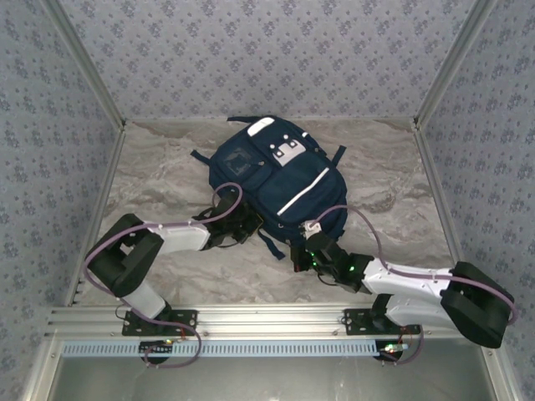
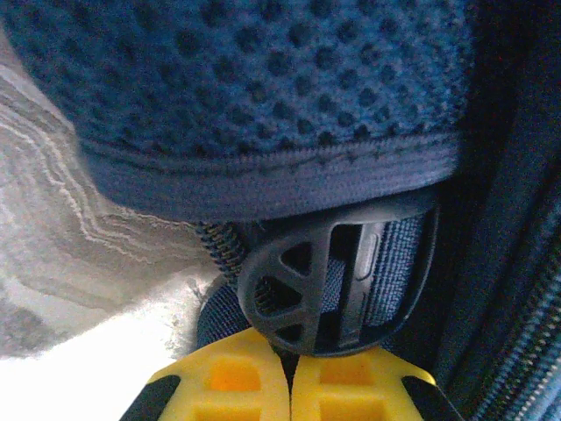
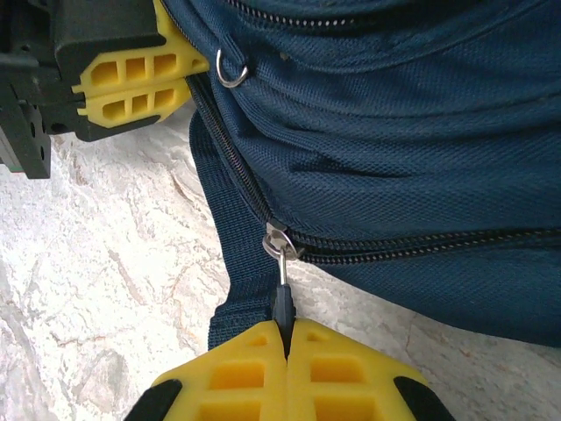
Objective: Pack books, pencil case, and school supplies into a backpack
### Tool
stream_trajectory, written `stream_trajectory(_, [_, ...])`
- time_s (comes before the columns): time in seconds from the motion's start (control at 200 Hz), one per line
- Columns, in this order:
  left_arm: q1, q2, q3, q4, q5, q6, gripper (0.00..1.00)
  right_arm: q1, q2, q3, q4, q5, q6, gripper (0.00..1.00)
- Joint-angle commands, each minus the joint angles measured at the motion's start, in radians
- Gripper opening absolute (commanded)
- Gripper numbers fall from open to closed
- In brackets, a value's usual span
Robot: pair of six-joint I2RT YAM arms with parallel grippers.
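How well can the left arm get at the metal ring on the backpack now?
Probably yes: the left gripper sits just beside the ring, nothing between them, but its jaws are shut.

Backpack (image 1: 272,171) is showing matt navy woven cloth; its padded mesh panel (image 2: 245,79) is looking coarse and pitted. Buckle (image 2: 333,281) under that mesh is reading as matt black plastic. Zipper pull (image 3: 281,270) on backpack is glinting, bare metal. Table (image 1: 167,167) under backpack is looking smooth, marble-patterned.
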Motion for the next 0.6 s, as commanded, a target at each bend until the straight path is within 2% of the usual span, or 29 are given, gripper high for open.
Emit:
stream_trajectory(0.0, [0.029, -0.05, -0.002, -0.028, -0.077, 0.026, 0.0, -0.005, -0.046, -0.028, -0.106, 0.022, 0.015, 0.0])
stream_trajectory(0.595, [0.063, -0.128, -0.024, -0.107, -0.103, 0.078, 0.0, -0.068, -0.124, -0.019, -0.237, -0.005, -0.028, 0.0])
